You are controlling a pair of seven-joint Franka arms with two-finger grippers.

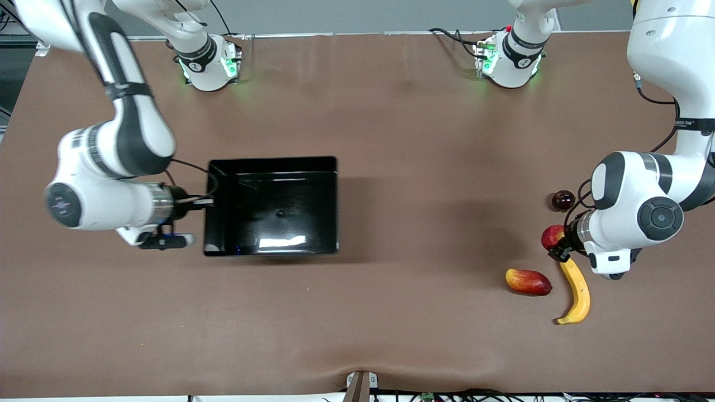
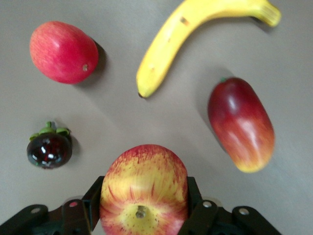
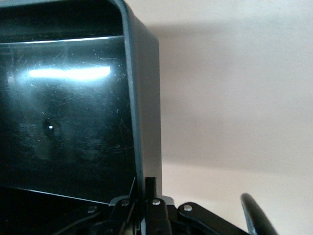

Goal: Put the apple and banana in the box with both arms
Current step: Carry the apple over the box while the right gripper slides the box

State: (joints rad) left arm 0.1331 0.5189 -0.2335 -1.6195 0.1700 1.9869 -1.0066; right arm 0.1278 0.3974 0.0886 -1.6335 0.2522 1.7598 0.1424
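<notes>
L pincer (image 2: 144,215) grips apple (image 2: 143,191) nr banana (image 1: 577,290); R pincer (image 3: 145,198) clamps box (image 3: 146,98) wall.

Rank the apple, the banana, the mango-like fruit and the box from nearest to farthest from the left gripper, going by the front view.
1. Apple: held in the left gripper, at the left arm's end of the table.
2. Banana: its upper tip lies just below the gripper in the front view.
3. Mango-like fruit: beside the banana, toward the box.
4. Box: toward the right arm's end, its wall held by the right gripper.
</notes>
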